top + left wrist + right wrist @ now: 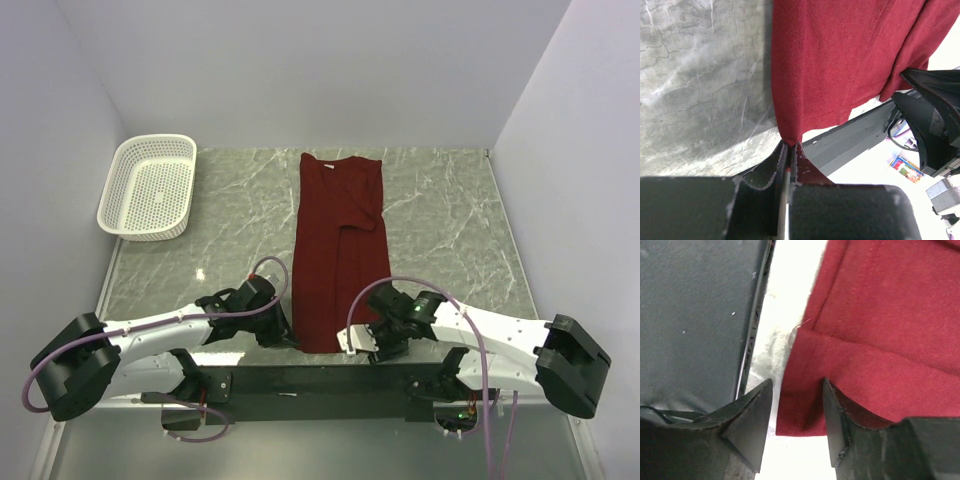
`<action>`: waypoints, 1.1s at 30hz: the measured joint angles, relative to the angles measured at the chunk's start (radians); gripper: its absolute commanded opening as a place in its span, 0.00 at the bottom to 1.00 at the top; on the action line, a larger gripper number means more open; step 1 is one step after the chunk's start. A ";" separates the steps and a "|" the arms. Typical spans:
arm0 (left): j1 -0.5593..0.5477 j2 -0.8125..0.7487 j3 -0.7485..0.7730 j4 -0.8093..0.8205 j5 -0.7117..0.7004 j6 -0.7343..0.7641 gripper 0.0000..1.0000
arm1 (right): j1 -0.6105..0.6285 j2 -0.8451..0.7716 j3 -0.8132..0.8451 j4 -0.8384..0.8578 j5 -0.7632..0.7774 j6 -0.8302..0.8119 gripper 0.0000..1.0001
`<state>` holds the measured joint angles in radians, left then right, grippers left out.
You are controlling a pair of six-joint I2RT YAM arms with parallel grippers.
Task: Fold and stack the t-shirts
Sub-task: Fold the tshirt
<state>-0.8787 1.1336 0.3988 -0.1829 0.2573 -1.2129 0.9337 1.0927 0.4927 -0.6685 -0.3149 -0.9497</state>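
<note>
Fold in progress, seen from above and from both wrists. The maroon t-shirt [338,250] lies as a long narrow strip down the middle of the marble table [450,230], collar towards the far edge and hem at the near edge, one sleeve folded in on top. The left gripper [790,146] is clamped on the very tip of the near-left hem corner. The right gripper [796,390] stands parted over the near-right hem corner, one finger outside the cloth edge and the other above the fabric, nothing gripped. The white perforated basket [113,205] sits at the far-left corner, well apart from the shirt. Judged risks: the left pinch takes so little cloth that the corner may slip free under tension. The right jaws, closing so near the edge, may catch only the upper layer or miss. Either fault would lift the hem unevenly, skewing the strip and letting the tucked sleeve slide out.
</note>
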 measured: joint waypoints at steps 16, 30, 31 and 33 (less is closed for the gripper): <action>-0.002 -0.044 0.000 0.023 0.017 -0.003 0.02 | 0.011 0.077 0.044 0.038 0.057 0.081 0.06; -0.003 -0.069 0.002 0.047 0.042 -0.004 0.01 | -0.047 0.053 0.179 -0.127 -0.073 0.029 0.00; -0.003 -0.070 0.008 0.045 0.043 -0.004 0.01 | -0.063 0.041 0.190 -0.139 -0.087 0.021 0.00; -0.003 -0.070 0.026 0.044 0.045 -0.005 0.01 | -0.109 0.023 0.211 -0.169 -0.125 0.008 0.00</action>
<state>-0.8814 1.0634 0.4244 -0.1387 0.3019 -1.2179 0.8242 1.1160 0.7033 -0.8375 -0.4400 -0.9417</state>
